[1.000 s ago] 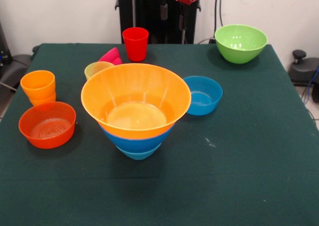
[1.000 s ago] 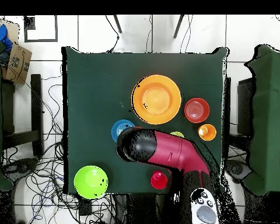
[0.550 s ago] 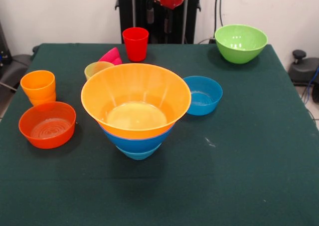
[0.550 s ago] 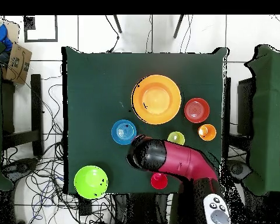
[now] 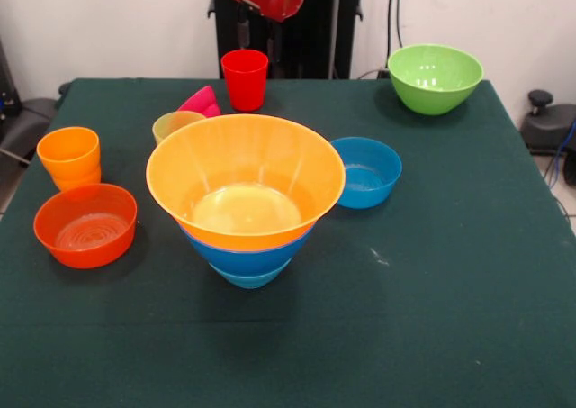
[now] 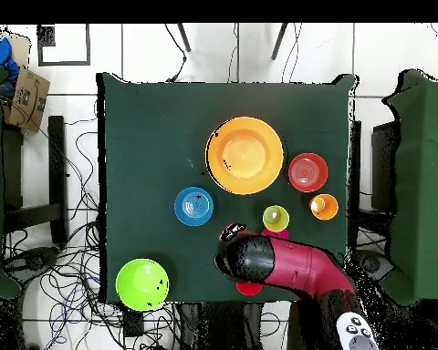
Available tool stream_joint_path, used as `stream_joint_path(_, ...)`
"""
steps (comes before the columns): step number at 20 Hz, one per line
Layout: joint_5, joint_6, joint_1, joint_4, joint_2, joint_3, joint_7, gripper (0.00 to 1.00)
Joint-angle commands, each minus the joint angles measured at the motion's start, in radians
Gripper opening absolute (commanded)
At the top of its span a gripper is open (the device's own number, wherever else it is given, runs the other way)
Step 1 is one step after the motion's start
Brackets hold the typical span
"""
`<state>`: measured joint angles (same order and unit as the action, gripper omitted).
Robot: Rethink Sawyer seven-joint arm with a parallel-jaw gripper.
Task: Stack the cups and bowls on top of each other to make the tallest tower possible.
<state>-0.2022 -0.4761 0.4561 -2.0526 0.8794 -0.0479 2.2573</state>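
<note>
Green-clothed tabletop (image 5: 468, 273) is carrying everything, and the tower (image 5: 246, 192), its yellow-orange bowl uppermost, is sitting mid-cloth, well out from the tool (image 5: 256, 31). That tool is hanging almost directly above the red cup (image 5: 245, 79), so the likely next pick is lying just beneath it. Whether it is released or clenched, I cannot tell.
</note>
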Motion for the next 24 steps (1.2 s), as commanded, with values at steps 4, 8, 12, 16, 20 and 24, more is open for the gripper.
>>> stream_joint_path(4, -0.158, 0.146, 0.023, -0.089, -0.089, -0.11, -0.078, 1.0)
stream_joint_path(8, -0.18, 0.163, 0.018, -0.087, -0.104, -0.104, -0.048, 1.0)
stream_joint_path(12, -0.181, 0.167, -0.003, -0.084, -0.111, -0.099, -0.019, 1.0)
stream_joint_path(16, -0.19, 0.188, -0.028, -0.069, -0.138, -0.084, 0.007, 1.0)
stream_joint_path(20, -0.202, 0.228, -0.053, -0.061, -0.175, -0.062, 0.035, 1.0)
stream_joint_path(24, -0.201, 0.247, -0.066, -0.058, -0.2, -0.052, 0.045, 1.0)
